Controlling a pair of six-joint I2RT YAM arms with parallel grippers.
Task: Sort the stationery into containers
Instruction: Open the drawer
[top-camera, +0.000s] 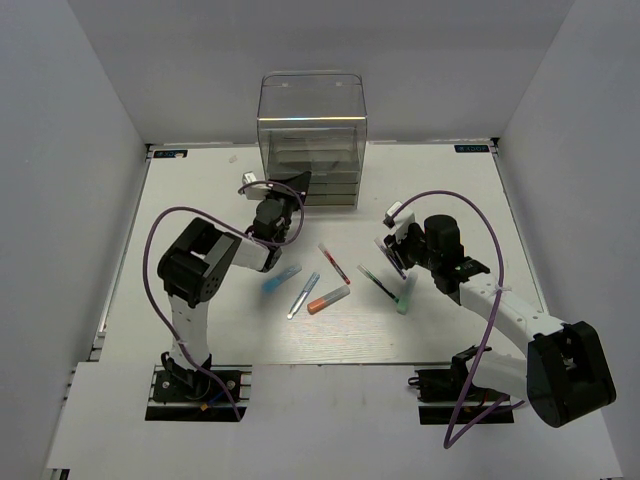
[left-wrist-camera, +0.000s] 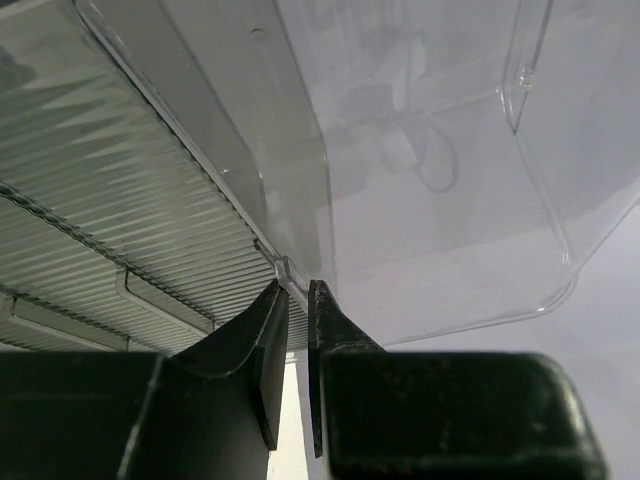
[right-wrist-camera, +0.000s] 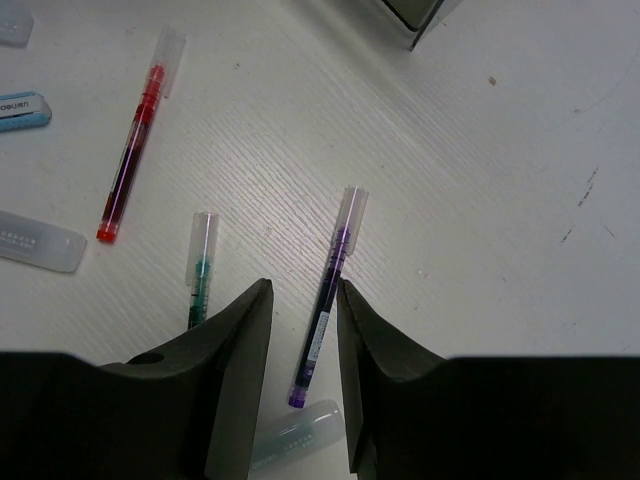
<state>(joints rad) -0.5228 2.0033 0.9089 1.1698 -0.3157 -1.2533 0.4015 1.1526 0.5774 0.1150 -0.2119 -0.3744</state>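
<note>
Left gripper (left-wrist-camera: 296, 292), fingers set nearly together, apparently nipping the lower edge of the clear lid on the drawer unit (top-camera: 312, 120), presumably to pull it open for loading. Right gripper (right-wrist-camera: 303, 288), fingers spread and empty, hovers over the dark pen (right-wrist-camera: 322, 300), aligned for pickup. The red pen (right-wrist-camera: 130, 150) and the other stationery lie loose on the table (top-camera: 190, 180). Drawer contents cannot be made out.

Hidden behind right pincer (right-wrist-camera: 303, 290): green pen (right-wrist-camera: 201, 260) lower end; blue marker (right-wrist-camera: 22, 110) cropped.
</note>
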